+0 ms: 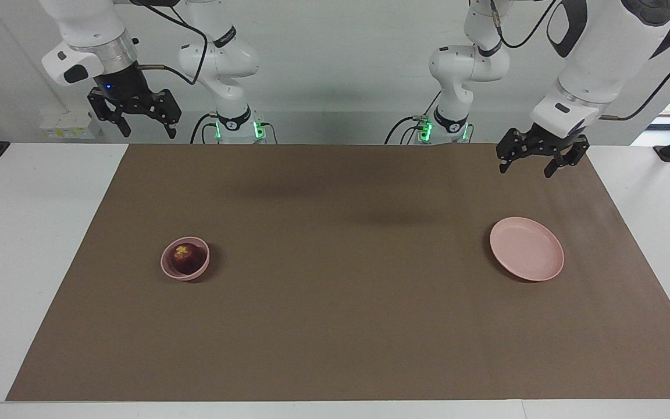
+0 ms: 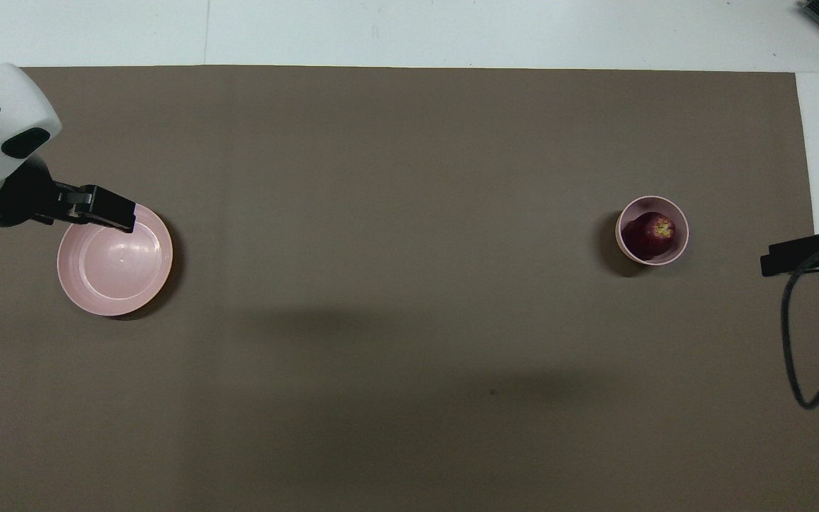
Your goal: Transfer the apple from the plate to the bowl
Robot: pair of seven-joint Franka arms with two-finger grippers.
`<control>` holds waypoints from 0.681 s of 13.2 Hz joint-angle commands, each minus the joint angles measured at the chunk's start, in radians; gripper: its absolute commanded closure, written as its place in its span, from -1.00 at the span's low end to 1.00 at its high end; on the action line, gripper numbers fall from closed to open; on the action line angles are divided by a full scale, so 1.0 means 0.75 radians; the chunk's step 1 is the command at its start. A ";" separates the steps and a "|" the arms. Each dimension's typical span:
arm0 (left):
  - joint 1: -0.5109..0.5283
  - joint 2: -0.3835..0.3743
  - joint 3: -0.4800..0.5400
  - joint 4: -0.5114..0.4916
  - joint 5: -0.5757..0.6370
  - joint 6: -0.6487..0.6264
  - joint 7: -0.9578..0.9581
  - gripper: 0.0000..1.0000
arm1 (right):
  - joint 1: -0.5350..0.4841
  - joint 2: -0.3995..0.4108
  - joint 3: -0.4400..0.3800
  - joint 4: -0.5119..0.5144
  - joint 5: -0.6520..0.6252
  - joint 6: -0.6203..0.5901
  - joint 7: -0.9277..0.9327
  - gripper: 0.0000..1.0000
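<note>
The small round dark red apple [image 1: 185,256], yellowish patch at the stem dimple facing up, is seated inside the small, deep pale pink bowl [image 1: 167,269], which is set on the brown mat [image 1: 335,326] of the table [image 1: 27,244] toward the right arm's end, roughly midway between the robots' edge and the edge away from them. The flat, shallow pale pink plate [image 1: 530,250] is left bare toward the left arm's end, well apart from the bowl. Task is judged complete: apple contained, nothing gripped. The right pincer [image 1: 144,129] is held high at the right arm's end, roughly midway between the robots' edge and the far edge; its fingers are spread and nothing is held between them. The left pincer [image 1: 527,167] is raised over the mat by the plate, fingers likewise parted and empty; overlap with the plate rim in the overhead view is put down to height, since a clear gap is shown in the facing view. Both arms are parked clear of the dishes, presumably so nothing is knocked. The deep bowl wall should stop the apple from rolling out. No further move is judged necessary.
</note>
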 commanded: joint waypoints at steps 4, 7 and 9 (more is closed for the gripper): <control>0.009 -0.035 -0.003 -0.052 0.008 0.041 0.016 -1.00 | -0.011 -0.038 0.005 -0.040 0.027 -0.010 -0.056 -1.00; 0.009 -0.035 -0.003 -0.052 0.008 0.041 0.016 -1.00 | -0.011 -0.038 0.005 -0.038 0.027 -0.010 -0.056 -1.00; 0.009 -0.035 -0.003 -0.052 0.008 0.039 0.016 -1.00 | -0.013 -0.034 0.003 -0.022 0.036 -0.012 -0.050 -1.00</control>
